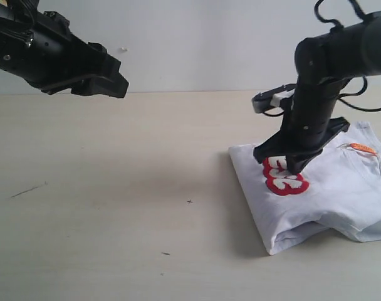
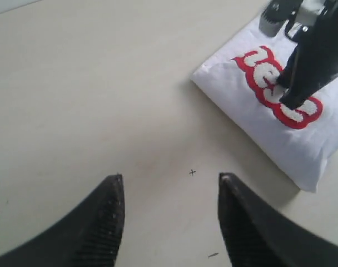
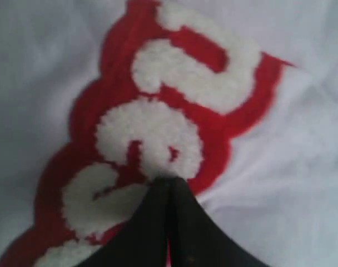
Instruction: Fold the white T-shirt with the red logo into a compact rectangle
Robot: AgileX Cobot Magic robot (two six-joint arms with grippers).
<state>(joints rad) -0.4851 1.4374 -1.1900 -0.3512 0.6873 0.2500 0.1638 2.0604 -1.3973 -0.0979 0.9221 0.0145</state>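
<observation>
- In the exterior view, the white T-shirt (image 1: 347,194) lies as a folded bundle on the right side of the tabletop (image 1: 115,188). The right gripper (image 1: 296,169) stands tip-down on the red logo (image 1: 284,183). The near edge of the bundle gapes, with one layer bulging out under the top one. We judge that any sideways slide of that tip would drag the top layer and open the fold. The left gripper (image 1: 112,81) hangs high and well apart, so nothing pins the far side of the cloth.
- In the left wrist view, the left gripper (image 2: 170,178) is released, its jaws spread over bare tabletop and holding nothing. The T-shirt (image 2: 235,97) sits off to one side. A reach across would bring the two arms close together, and a clash is our worry there.
- In the right wrist view, the right gripper (image 3: 168,186) is clenched, jaws together, with its tip touching the fuzzy lettering of the red logo (image 3: 152,133). We see a bit of cloth pinched between the jaws. A lift might then tug the patch up and rumple the rectangle.
</observation>
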